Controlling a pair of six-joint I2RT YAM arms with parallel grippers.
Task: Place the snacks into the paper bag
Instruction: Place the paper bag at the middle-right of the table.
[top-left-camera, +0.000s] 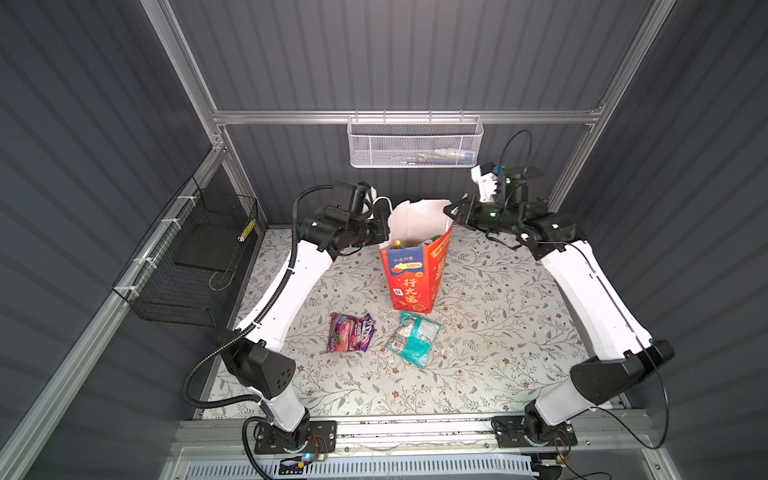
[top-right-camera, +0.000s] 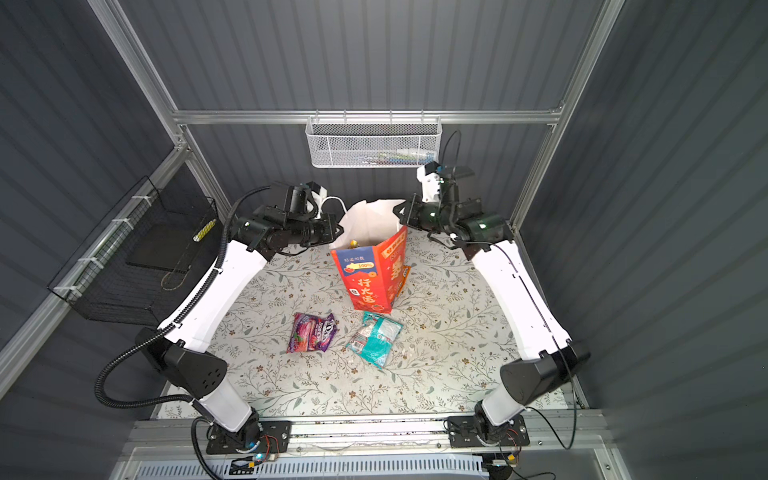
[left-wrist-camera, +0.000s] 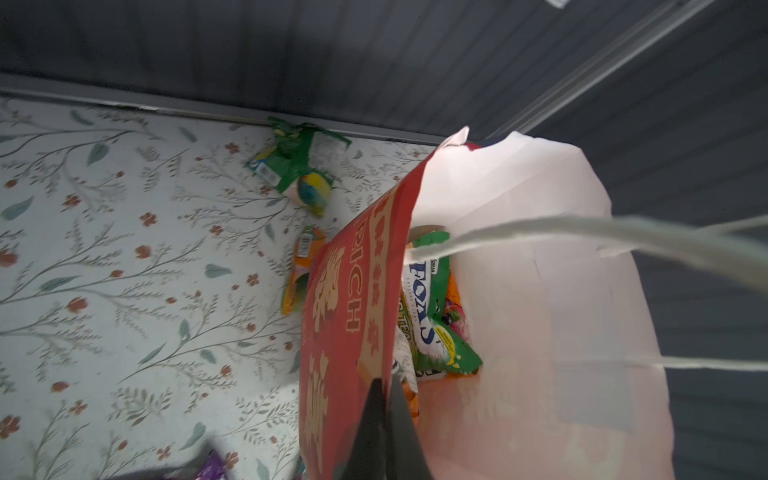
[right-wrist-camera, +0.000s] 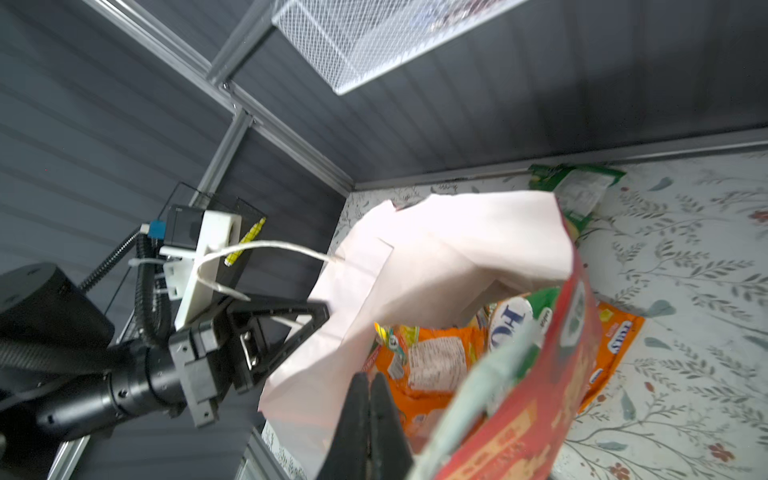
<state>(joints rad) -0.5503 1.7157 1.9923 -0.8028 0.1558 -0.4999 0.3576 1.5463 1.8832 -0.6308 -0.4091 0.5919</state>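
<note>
The red paper bag (top-left-camera: 411, 278) (top-right-camera: 368, 274) hangs upright over the back middle of the table, mouth spread wide. My left gripper (top-left-camera: 384, 227) (left-wrist-camera: 384, 380) is shut on its left rim, and my right gripper (top-left-camera: 451, 212) (right-wrist-camera: 370, 374) is shut on its right rear rim. Inside lie a green FOX'S packet (left-wrist-camera: 432, 307) and orange packets (right-wrist-camera: 432, 357). In front of the bag a purple snack (top-left-camera: 351, 332) (top-right-camera: 312, 333) and a teal snack (top-left-camera: 413, 338) (top-right-camera: 375, 338) lie flat. An orange packet (left-wrist-camera: 301, 270) (right-wrist-camera: 611, 345) lies behind the bag. A green packet (left-wrist-camera: 295, 164) (right-wrist-camera: 577, 187) lies by the back wall.
A white mesh basket (top-left-camera: 415, 143) hangs on the back rail above the bag. A black wire basket (top-left-camera: 195, 257) is fixed to the left wall. The floral table cover (top-left-camera: 498, 332) spreads around the bag, and both arms reach in from the front corners.
</note>
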